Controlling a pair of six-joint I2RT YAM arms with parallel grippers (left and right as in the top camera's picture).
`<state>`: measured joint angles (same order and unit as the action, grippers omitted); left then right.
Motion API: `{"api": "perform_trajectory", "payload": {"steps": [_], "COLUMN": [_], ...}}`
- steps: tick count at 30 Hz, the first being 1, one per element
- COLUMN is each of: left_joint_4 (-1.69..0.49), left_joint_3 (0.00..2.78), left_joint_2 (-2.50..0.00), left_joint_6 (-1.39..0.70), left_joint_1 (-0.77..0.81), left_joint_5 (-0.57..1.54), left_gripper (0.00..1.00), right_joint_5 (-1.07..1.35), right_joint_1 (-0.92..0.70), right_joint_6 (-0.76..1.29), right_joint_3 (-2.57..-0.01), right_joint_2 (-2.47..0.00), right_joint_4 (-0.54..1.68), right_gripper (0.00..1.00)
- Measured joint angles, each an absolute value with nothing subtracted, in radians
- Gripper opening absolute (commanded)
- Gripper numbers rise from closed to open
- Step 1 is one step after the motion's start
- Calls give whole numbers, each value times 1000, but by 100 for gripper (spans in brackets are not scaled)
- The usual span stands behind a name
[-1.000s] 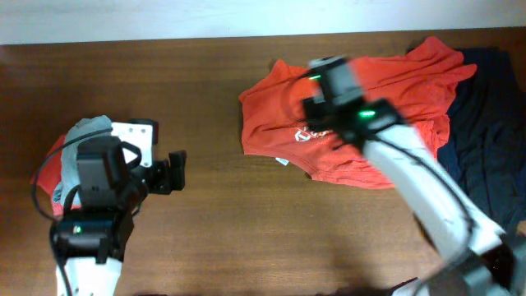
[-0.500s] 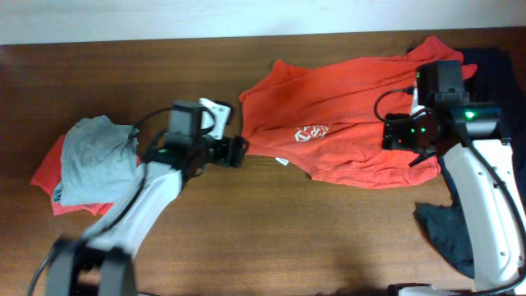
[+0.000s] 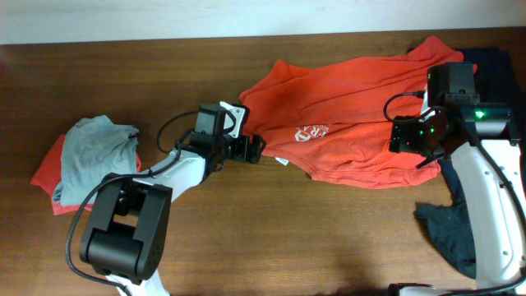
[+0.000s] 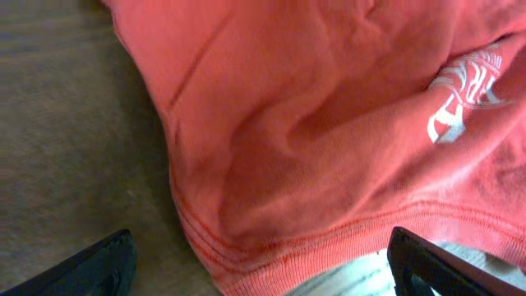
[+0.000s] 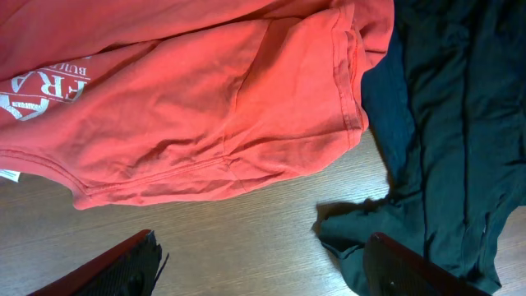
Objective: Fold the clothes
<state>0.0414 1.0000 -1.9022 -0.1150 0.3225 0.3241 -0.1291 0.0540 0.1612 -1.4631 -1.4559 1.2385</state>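
An orange-red T-shirt (image 3: 345,107) with a white chest print lies spread and wrinkled on the wooden table at the upper middle. It fills the left wrist view (image 4: 329,123) and shows in the right wrist view (image 5: 181,107). My left gripper (image 3: 253,150) is open and empty, its fingers on either side of the shirt's lower left hem corner (image 4: 263,267). My right gripper (image 3: 408,140) is open and empty, above the shirt's right edge. A dark navy garment (image 3: 485,123) lies at the right, also in the right wrist view (image 5: 444,123).
A folded pile sits at the left: a grey garment (image 3: 94,152) on top of a red one (image 3: 45,173). Bare wooden table (image 3: 288,238) runs along the front. The dark garment trails down toward the front right corner (image 3: 448,238).
My left arm has swung from beside the folded pile rightward to the shirt's left hem. My right arm has moved from over the shirt's middle to its right edge.
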Motion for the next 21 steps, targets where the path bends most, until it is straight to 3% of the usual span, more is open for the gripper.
{"api": "perform_trajectory", "payload": {"steps": [1, 4, 5, 11, 17, 21], "left_joint_4": [52, 77, 79, 88, -39, -213], "left_joint_3": [1001, 1005, 1006, 1008, 1063, 1178], "left_joint_2": [-1906, -1936, -1953, -1973, -1973, -1962], "left_joint_6": [-117, -121, -122, -123, -128, -128], "left_joint_1": [324, 343, 352, 363, 334, 209], "left_joint_5": [326, 332, 334, 339, 348, 308], "left_gripper": [89, 52, 26, 2, 1, 0], "right_joint_5": [-129, -129, -129, -129, -129, -126], "right_joint_1": [54, 54, 54, 54, 54, 54], "right_joint_6": [161, 162, 161, 161, 161, 161], "right_joint_3": [-1463, -1463, -1463, -1463, -1464, -1463], "right_joint_2": [-1456, -1456, -1456, -1456, -1456, -1456], "right_joint_4": [1238, 1238, 1238, 1242, 1243, 1249], "right_gripper": [84, 84, 83, 84, 84, 84]}}
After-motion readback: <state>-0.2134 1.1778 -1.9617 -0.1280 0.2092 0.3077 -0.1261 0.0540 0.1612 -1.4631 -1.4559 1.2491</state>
